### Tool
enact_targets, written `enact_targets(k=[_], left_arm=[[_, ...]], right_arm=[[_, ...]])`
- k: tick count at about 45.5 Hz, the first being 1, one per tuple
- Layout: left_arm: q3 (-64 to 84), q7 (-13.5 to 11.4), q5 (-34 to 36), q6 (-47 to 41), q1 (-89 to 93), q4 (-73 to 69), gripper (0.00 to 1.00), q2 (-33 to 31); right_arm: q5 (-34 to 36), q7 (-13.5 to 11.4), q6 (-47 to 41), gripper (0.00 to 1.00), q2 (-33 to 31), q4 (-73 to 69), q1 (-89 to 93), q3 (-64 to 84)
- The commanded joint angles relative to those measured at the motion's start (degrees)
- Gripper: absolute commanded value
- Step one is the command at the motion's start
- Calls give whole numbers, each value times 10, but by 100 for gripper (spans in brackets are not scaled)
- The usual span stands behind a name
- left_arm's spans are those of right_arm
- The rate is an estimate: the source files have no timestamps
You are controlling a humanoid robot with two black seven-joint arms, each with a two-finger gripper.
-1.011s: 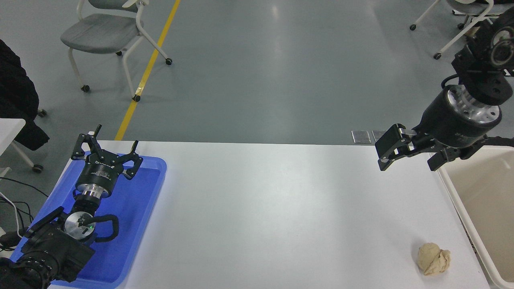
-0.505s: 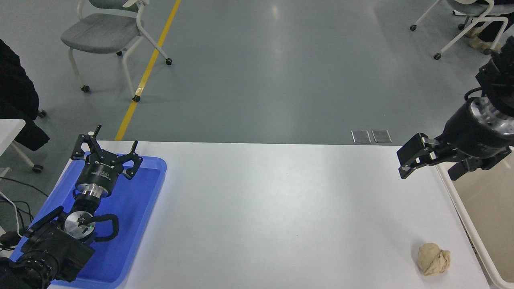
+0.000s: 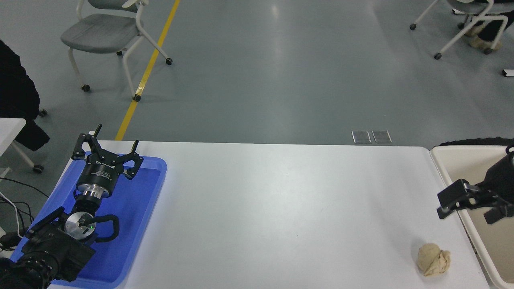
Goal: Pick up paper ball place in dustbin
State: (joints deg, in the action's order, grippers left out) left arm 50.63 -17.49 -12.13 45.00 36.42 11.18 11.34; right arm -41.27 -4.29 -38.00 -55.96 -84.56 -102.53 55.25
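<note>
1. The right claw has dropped from high at two o'clock to low at the right edge, over the dustbin rim, fingers apart and empty.
2. That puts it near the paper ball, which lies unmoved on the tabletop at five o'clock, just beside the dustbin; the grasp is not yet made.
3. The left claw stays parked, spread open over the blue tray at eight o'clock.
</note>
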Motion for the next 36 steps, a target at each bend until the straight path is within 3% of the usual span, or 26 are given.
enact_targets(k=[1, 10, 36], left_arm=[[0, 0, 0, 0, 1, 0, 100, 0], [0, 0, 0, 0, 1, 0, 100, -1], [0, 0, 0, 0, 1, 0, 100, -1]], right_arm=[[-49, 1, 41, 100, -23, 55, 192, -147], [-57, 1, 78, 100, 23, 107, 299, -234], [-119, 4, 153, 100, 115, 229, 457, -307]])
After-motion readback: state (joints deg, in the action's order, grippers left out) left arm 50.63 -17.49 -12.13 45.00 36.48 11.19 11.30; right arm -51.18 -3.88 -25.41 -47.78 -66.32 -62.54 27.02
